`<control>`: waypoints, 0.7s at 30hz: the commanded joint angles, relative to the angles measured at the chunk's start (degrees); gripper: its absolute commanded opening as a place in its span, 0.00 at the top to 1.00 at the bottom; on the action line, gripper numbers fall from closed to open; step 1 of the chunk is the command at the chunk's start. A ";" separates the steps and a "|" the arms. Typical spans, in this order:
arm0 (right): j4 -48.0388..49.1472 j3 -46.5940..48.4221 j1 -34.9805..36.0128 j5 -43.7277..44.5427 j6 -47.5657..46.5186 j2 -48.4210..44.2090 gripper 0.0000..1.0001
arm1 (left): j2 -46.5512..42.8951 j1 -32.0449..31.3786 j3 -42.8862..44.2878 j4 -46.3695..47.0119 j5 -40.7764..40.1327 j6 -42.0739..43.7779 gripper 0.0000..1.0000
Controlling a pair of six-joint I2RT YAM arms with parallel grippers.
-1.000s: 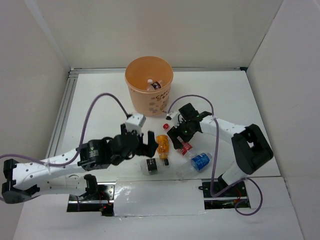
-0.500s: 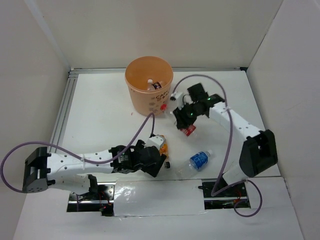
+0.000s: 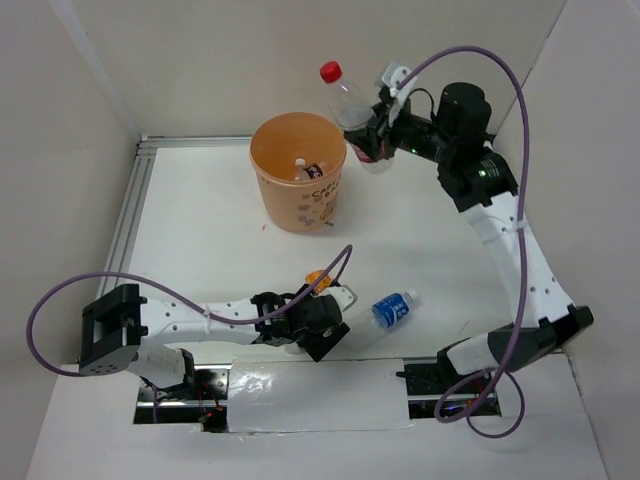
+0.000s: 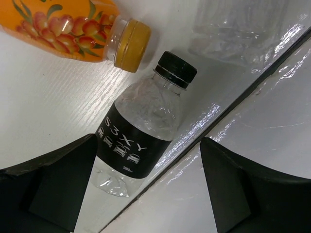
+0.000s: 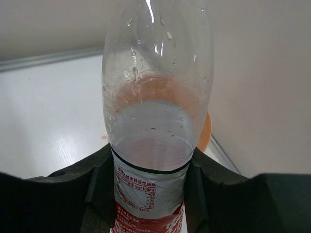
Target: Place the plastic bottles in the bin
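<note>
high above the table's far right side, the right gripper point(image 3: 375, 135) is clenched on a clear red-label bottle point(image 3: 352, 118), its two fingers point(image 5: 99, 187) pressing the labelled lower body from both sides. the bottle's red cap point(image 3: 330, 72) points up and to the left. in the top view the bottle hangs just off the right side of the rim of the bin point(image 3: 298, 205); whether it is over the opening i cannot tell. in the right wrist view the bin shows only as an orange blur behind the bottle. one bottle with a dark label point(image 3: 306, 170) lies inside the bin.

at the near edge, the left gripper point(image 4: 146, 167) sits low with its jaws spread wide, grasping nothing. a black-label bottle point(image 4: 141, 131) lies between them on the table point(image 3: 200, 230), along the edge of a glossy white sheet point(image 3: 310, 385), with its black cap pointing away from the wrist. the finger on that view's right stands clear of it. just beyond its cap lies the short orange bottle point(image 4: 68, 24). a blue-label bottle point(image 3: 392, 310) lies on the table to the right of the left gripper, apart from it.
</note>
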 commanded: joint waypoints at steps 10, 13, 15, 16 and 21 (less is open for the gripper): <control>20.79 13.78 7.05 -1.44 8.79 26.67 0.45 | 1.32 -0.27 -0.39 2.26 0.27 2.81 0.00; 20.18 16.25 7.05 -0.91 9.41 30.29 0.18 | 2.72 -0.27 -0.39 2.26 0.27 2.29 0.00; 19.65 16.78 6.35 -1.60 10.02 30.29 0.17 | 3.25 -0.80 -0.91 2.26 0.79 2.28 0.00; 19.64 16.78 6.34 -2.13 10.02 30.29 0.15 | 3.26 -0.80 -0.92 2.78 0.79 1.67 0.00; 16.31 15.91 2.13 -4.77 12.40 23.72 0.00 | 4.49 -0.80 -2.06 3.32 1.32 1.66 0.00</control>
